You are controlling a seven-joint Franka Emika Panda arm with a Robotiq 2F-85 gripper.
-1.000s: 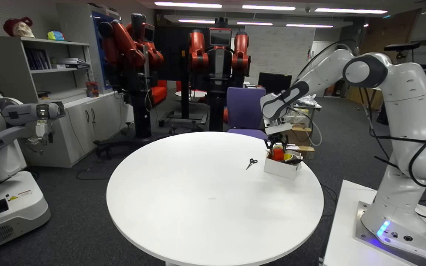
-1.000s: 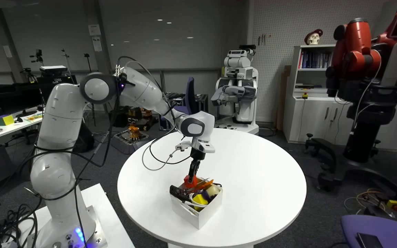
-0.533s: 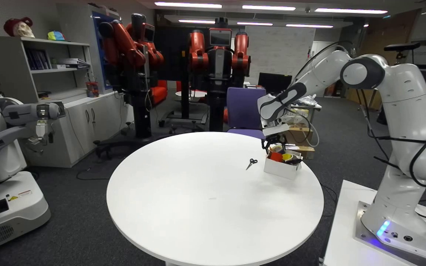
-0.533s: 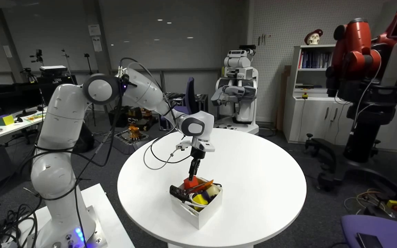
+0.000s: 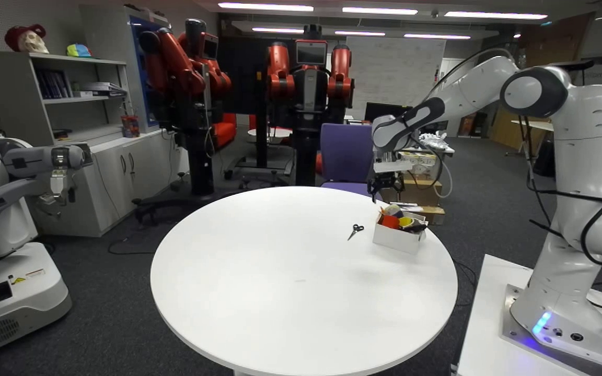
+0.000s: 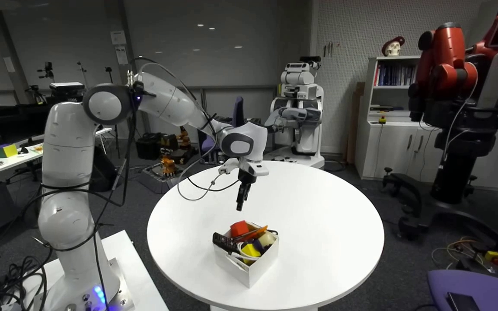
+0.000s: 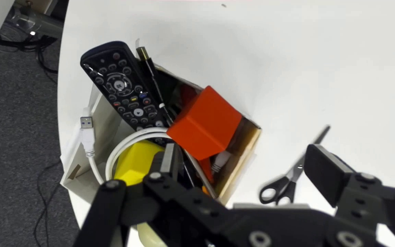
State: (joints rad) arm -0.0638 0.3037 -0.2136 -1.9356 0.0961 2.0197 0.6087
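My gripper (image 7: pixel 243 159) stands open with nothing between its fingers. In both exterior views the gripper (image 5: pixel 386 196) hangs above the white box (image 6: pixel 262 268), apart from what lies in it. A red block (image 7: pixel 206 123) rests tilted on top of the box's contents, nearest to the gripper. Beside it are a black remote (image 7: pixel 118 84) leaning over the rim, a yellow block (image 7: pixel 134 164) partly behind a finger, and a looped white USB cable (image 7: pixel 87 139). Scissors with black handles (image 7: pixel 291 176) lie on the table outside the box; in the wrist view the right finger overlaps their blade.
The box stands near the edge of a round white table (image 5: pixel 280 292). A purple chair (image 5: pixel 347 151) is close behind that edge. Cables hang along the arm (image 6: pixel 162 103). Other robots, such as a red one (image 5: pixel 309 78), stand around the table.
A second ago the gripper's fingers were down at the red block. They have spread and left it in the box, and the gripper has risen clear. The scissors have not moved.
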